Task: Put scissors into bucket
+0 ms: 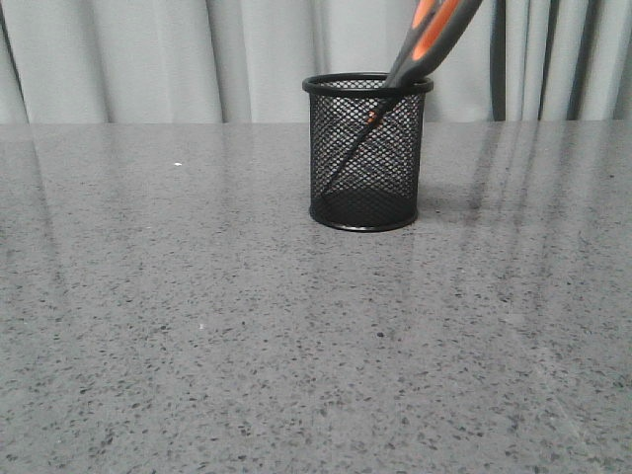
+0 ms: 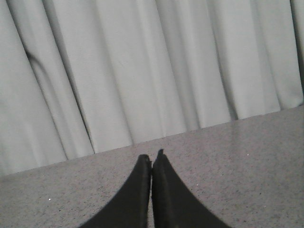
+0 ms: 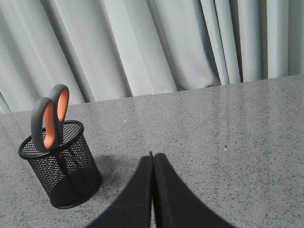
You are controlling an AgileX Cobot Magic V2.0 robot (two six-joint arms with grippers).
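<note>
The black wire-mesh bucket (image 1: 366, 153) stands upright on the grey stone table (image 1: 197, 326). The scissors (image 1: 427, 39) stand inside it, blades down, and lean to the right against the rim. Their grey and orange handles stick out above the rim. In the right wrist view the bucket (image 3: 64, 166) and the scissors (image 3: 50, 118) show apart from my right gripper (image 3: 153, 156), which is shut and empty over bare table. My left gripper (image 2: 151, 156) is shut and empty over bare table well short of the table's far edge. Neither gripper shows in the front view.
A pale grey curtain (image 1: 148, 59) hangs behind the table's far edge. It also fills the background of the left wrist view (image 2: 142, 71) and the right wrist view (image 3: 142, 47).
</note>
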